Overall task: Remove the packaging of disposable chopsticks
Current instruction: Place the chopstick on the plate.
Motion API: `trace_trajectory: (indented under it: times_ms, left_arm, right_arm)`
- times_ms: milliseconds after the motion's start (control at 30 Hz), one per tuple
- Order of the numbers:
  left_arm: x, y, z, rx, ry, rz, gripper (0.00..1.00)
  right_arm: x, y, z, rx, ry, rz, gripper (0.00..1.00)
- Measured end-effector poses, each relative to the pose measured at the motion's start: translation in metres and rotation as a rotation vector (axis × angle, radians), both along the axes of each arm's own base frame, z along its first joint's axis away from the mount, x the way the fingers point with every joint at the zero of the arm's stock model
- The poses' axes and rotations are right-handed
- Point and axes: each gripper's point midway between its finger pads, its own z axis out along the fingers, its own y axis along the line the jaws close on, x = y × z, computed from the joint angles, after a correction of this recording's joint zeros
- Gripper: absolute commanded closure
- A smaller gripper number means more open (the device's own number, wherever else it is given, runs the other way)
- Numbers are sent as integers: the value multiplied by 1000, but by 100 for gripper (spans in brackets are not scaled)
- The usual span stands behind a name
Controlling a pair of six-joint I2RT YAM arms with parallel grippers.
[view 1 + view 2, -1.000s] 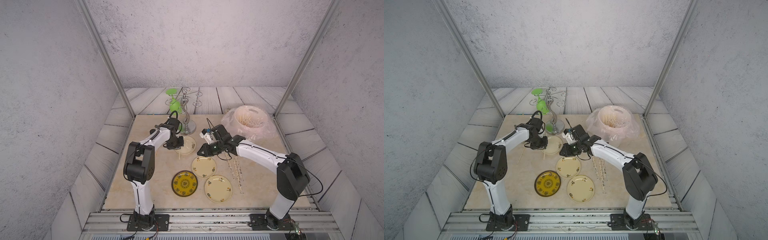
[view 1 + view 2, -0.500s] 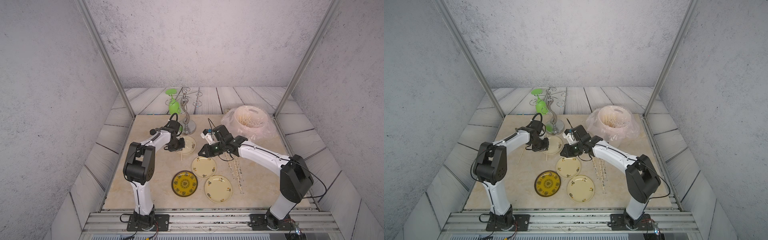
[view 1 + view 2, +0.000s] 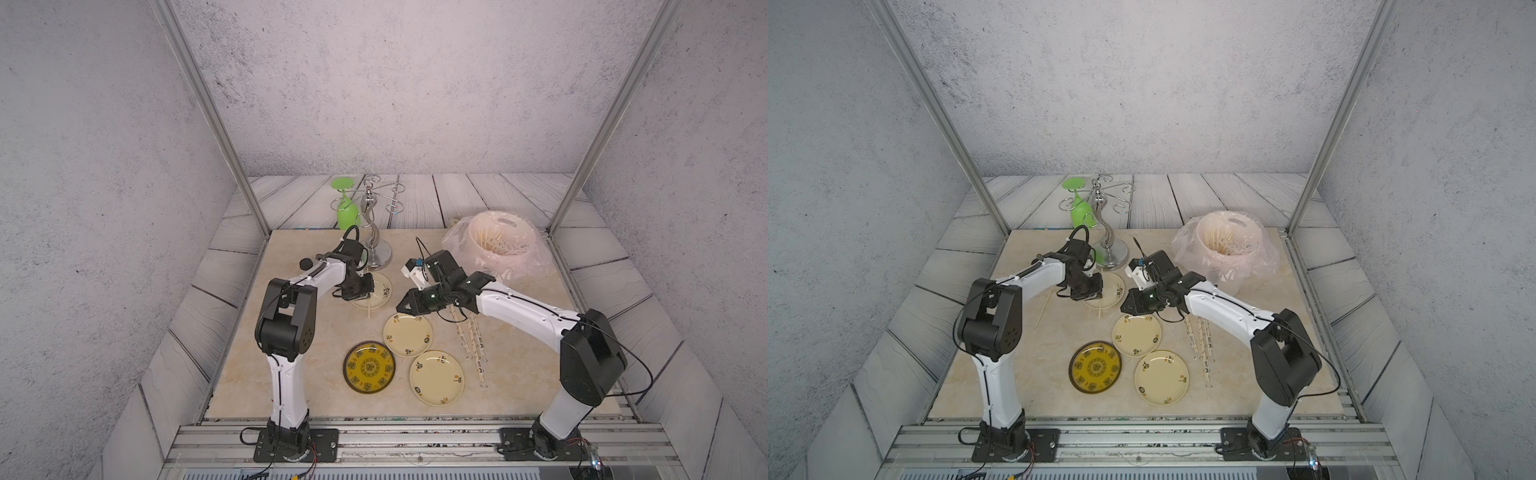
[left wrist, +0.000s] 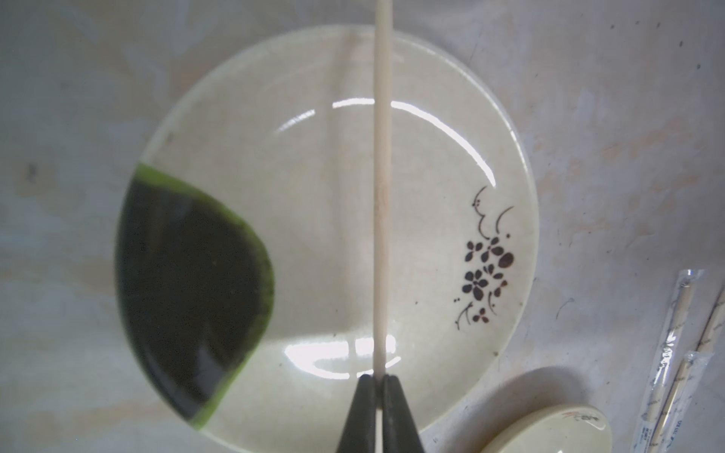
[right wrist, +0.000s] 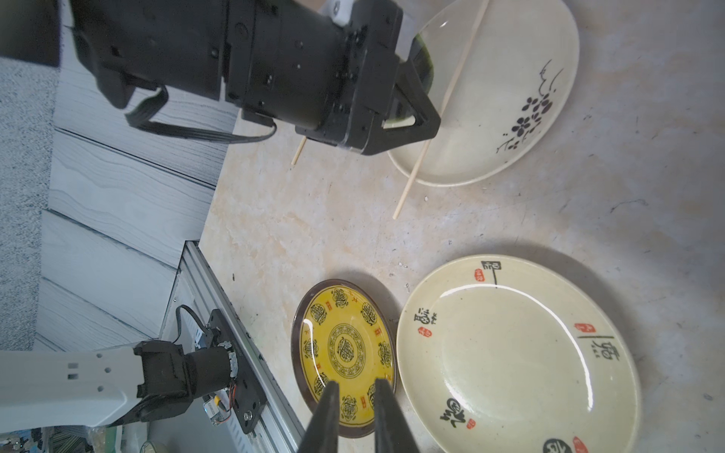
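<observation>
My left gripper [image 4: 378, 378] is shut on one bare chopstick [image 4: 382, 196], holding it just above the flower-printed cream plate [image 4: 314, 196]. In both top views the stick [image 3: 369, 309] [image 3: 1099, 309] pokes out past the plate's near rim. A second bare chopstick [image 3: 1044, 307] lies on the table left of that plate. Several chopsticks still in their clear packaging [image 3: 471, 340] [image 3: 1202, 345] lie right of the plates. My right gripper [image 5: 355, 386] [image 3: 401, 307] hovers open and empty between the flower plate and the near plates.
A pink-bagged bin [image 3: 503, 241] holding loose sticks stands at the back right. A metal glass stand [image 3: 374, 232] with a green glass [image 3: 347, 214] stands behind my left gripper. Two cream plates [image 3: 407, 334] [image 3: 436, 377] and a yellow plate [image 3: 369, 367] lie nearer the front.
My left gripper has drifted a little to the right and down over the flower plate with the chopstick in it. The right arm has hardly moved.
</observation>
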Motion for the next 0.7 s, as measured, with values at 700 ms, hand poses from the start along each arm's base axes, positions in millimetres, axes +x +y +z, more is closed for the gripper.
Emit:
trace_trajectory:
  times_ms: [700]
  left_arm:
    - [5, -2, -4, 0, 14, 0, 87]
  right_arm:
    - [0, 0, 0, 0, 0, -1, 81]
